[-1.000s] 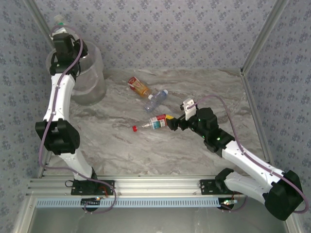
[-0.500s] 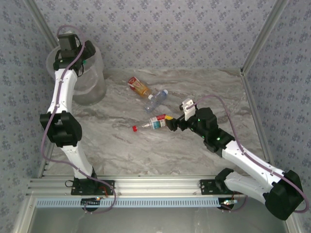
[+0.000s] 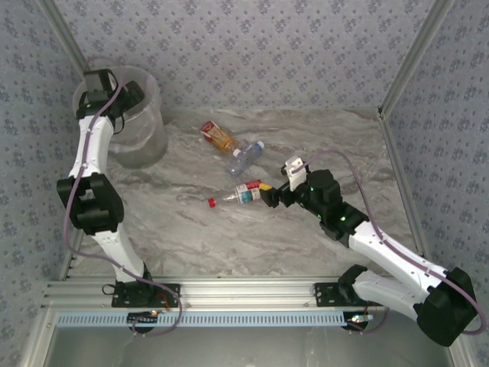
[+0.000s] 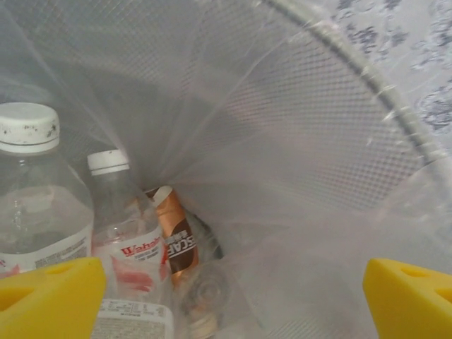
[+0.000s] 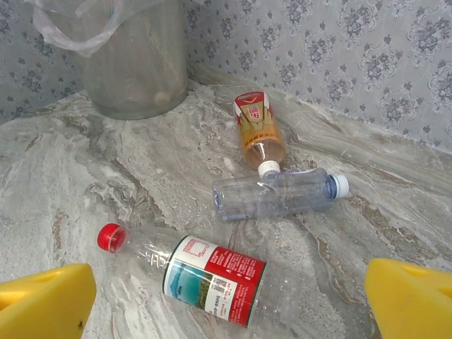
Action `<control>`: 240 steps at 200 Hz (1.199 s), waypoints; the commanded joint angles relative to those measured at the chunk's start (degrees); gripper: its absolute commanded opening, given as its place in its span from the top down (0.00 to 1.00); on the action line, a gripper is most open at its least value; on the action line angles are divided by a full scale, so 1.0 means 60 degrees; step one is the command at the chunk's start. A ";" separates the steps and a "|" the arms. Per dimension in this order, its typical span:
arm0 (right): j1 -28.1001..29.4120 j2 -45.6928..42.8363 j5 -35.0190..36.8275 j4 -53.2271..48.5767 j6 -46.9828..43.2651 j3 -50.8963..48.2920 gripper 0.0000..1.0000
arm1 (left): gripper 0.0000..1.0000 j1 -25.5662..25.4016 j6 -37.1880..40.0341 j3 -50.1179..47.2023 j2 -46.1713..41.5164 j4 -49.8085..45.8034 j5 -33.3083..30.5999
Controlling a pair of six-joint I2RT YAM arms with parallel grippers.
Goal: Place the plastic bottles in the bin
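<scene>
1. Overhead, the left gripper [image 3: 99,82] is held above the bin [image 3: 147,131], its yellow fingers [image 4: 49,296] spread wide with nothing gripped.
2. Two white-capped bottles [image 4: 42,205] and a brown-labelled bottle [image 4: 174,234] are seen inside the bin.
3. The right gripper [image 3: 269,196] is held released, well above the table [image 3: 344,138], just beside the red-capped bottle [image 5: 212,279].
4. Beyond it, a blue-capped bottle [image 5: 275,196] and an orange-filled bottle [image 5: 258,131] are lying close together.

Inside the bin [image 4: 339,127], two white-capped bottles [image 4: 42,205] get chopped off by the bottom edge, partly behind a finger [image 4: 49,296] of the left end effector [image 4: 233,307]. Brown-labelled bottle [image 4: 175,236] is half buried; the blurry thing [image 4: 201,311] below it, can't tell.
</scene>
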 commanded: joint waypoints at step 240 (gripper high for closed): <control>-0.0785 0.2875 0.0387 -0.1095 0.1428 0.1484 0.00 | 0.01 -0.5232 0.2323 -0.5820 -0.5571 0.0420 -0.0313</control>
